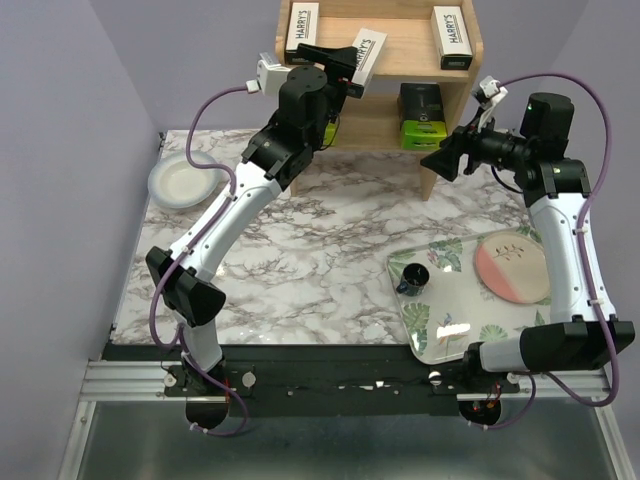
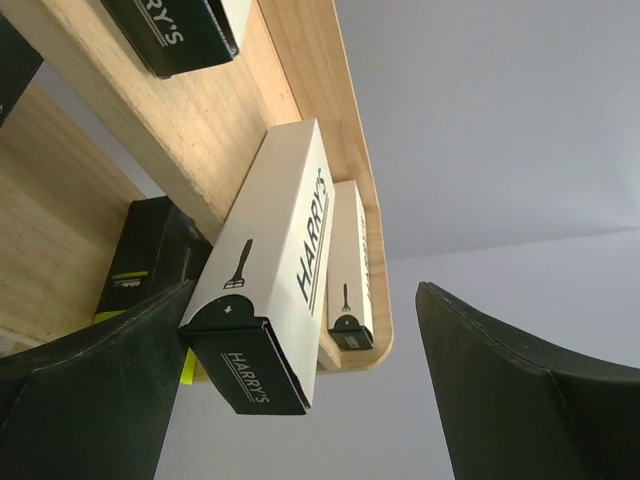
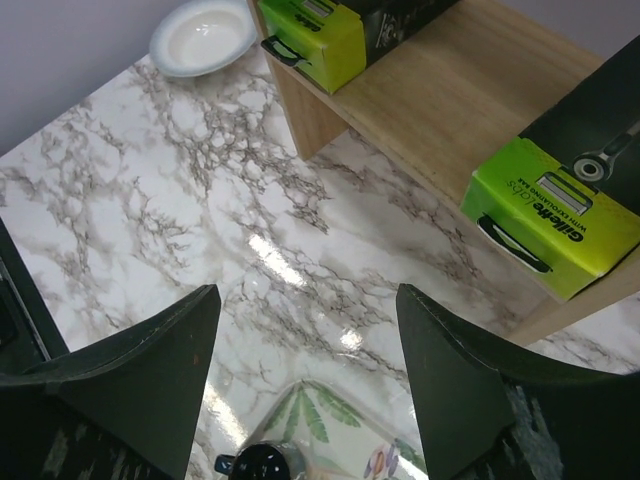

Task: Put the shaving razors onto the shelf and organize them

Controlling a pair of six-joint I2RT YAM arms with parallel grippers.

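The wooden shelf stands at the table's far edge. Three white-and-dark HARRY'S boxes lie on its top tier: left, middle and tilted, right. In the left wrist view the middle box overhangs the shelf's front edge. My left gripper is open there, and one of its fingers sits against the box's side. Two black packs with lime-green ends lie on the lower tier. My right gripper hangs open and empty in front of the shelf's right side, over the marble.
A white bowl sits at the table's far left. A leaf-patterned tray at the near right holds a black cup and a pink-and-cream plate. The shelf's right side panel is next to the right gripper.
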